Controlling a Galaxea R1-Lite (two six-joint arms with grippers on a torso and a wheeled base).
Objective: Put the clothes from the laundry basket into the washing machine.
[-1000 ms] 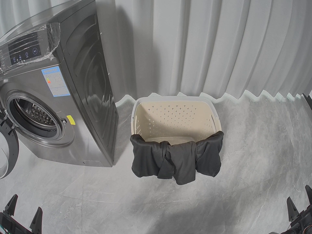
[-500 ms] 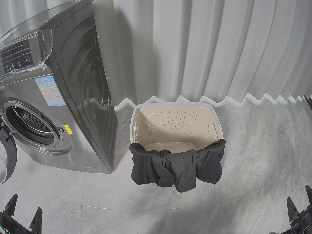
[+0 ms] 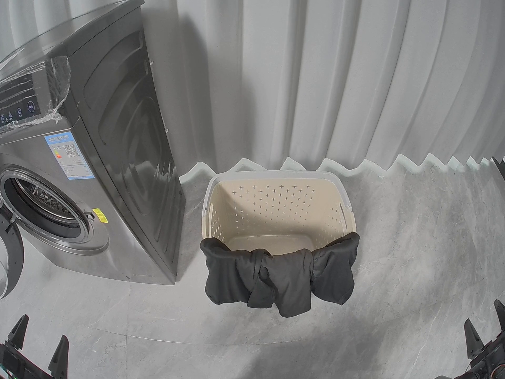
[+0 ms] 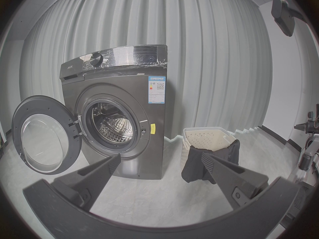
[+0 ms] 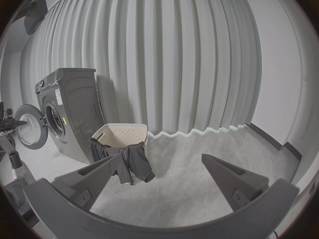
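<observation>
A cream laundry basket [image 3: 279, 177] [image 4: 207, 133] [image 5: 119, 130] stands on the floor against the curtain. A dark garment [image 3: 276, 280] [image 4: 194, 165] [image 5: 133, 160] hangs over its near rim, draped down the outside. To the basket's left is the grey washing machine [image 3: 105, 122] [image 4: 123, 110] [image 5: 73, 107], its round door [image 4: 45, 135] [image 5: 30, 126] swung open and the drum [image 4: 111, 123] bare. My left gripper [image 3: 38, 343] [image 4: 161, 161] is open low at the near left. Low at the near right, my right gripper [image 3: 486, 325] [image 5: 161, 161] is open, well short of the basket.
A pleated white curtain [image 3: 315, 64] runs along the back behind the machine and basket. Grey stone floor [image 3: 421, 248] spreads wide to the right of the basket and between me and it.
The whole head view has shifted: machine and basket sit further left and lower in the picture, so the camera moved. Both grippers hold the same spots at the frame's bottom corners.
</observation>
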